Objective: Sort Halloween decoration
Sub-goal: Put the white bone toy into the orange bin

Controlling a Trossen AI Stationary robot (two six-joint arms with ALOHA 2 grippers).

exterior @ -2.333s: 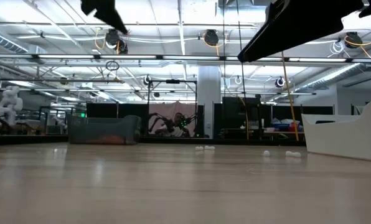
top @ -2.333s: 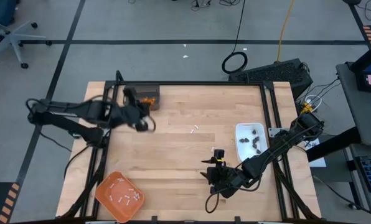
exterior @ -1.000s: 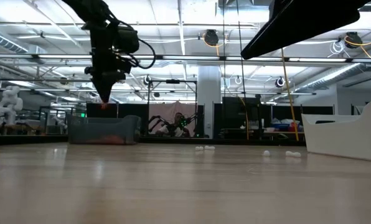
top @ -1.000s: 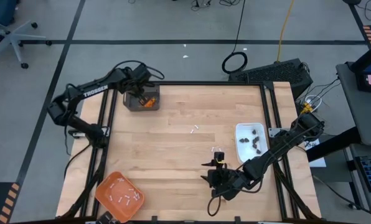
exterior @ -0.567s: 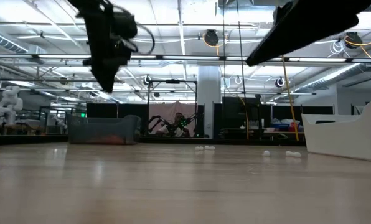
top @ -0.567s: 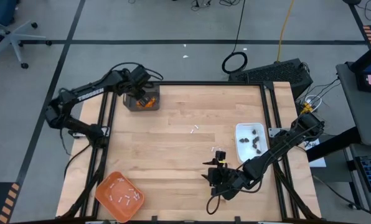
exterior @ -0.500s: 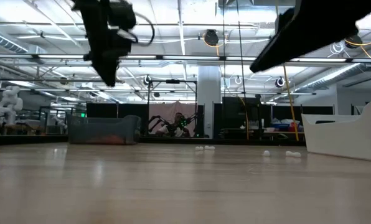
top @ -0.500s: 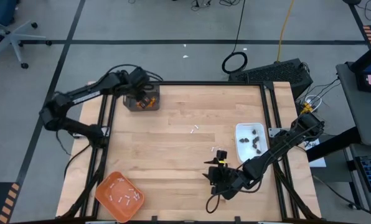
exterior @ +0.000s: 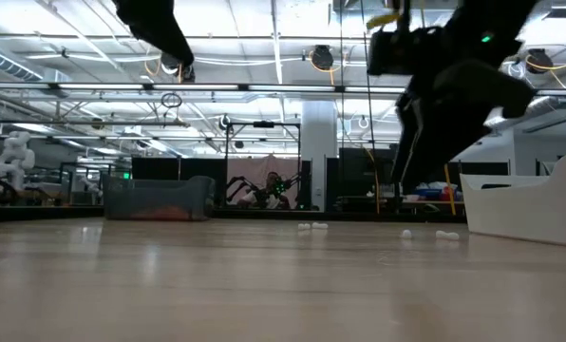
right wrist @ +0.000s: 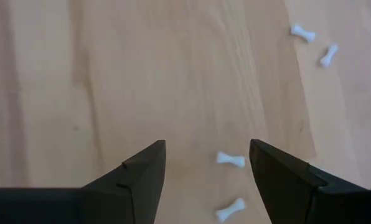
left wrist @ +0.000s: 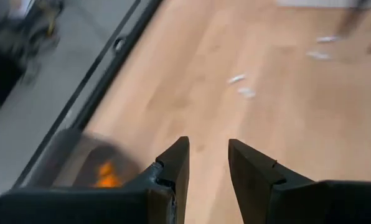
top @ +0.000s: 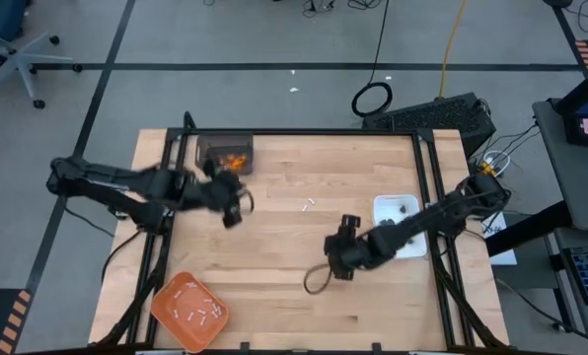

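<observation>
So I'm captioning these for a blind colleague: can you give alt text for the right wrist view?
The right gripper hangs open and empty above the bare wooden table. Four small white sticks lie loose on the wood, two between and just beyond the fingertips, two farther off near the picture's edge.

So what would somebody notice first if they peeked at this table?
Probably the two dark arms stretched over the wooden table, the left gripper near the far-left side and the right gripper open above little white bone-shaped sticks in the middle. Then the colours: an orange tray of white sticks at the near-left corner, and a dark bin with orange bits at the far-left corner.
</observation>
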